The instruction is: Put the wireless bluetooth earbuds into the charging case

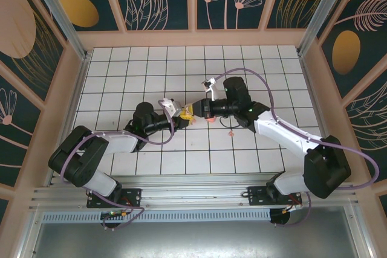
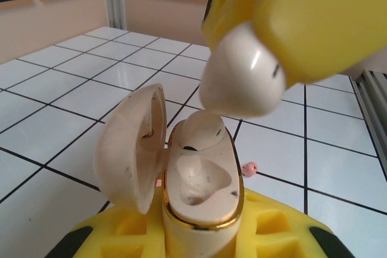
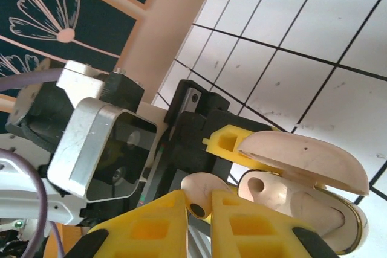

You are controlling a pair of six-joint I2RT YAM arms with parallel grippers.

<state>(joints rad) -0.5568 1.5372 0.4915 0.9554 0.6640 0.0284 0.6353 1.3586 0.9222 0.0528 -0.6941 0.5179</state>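
- The left gripper [image 2: 199, 234] clamps the base of the charging case [image 2: 202, 176] between its yellow fingers.
- The case stands upright above the middle of the tiled table [image 1: 121, 77], its lid [image 2: 130, 146] swung open to one side and its near well empty.
- The right gripper [image 3: 199, 209] pinches one cream-white earbud [image 3: 201, 193], the fingers narrowed onto it.
- In the left wrist view this earbud sits just over the far end of the open case; whether it touches cannot be told.
- A small pink piece [image 2: 248, 168] lies on the table beyond the case.
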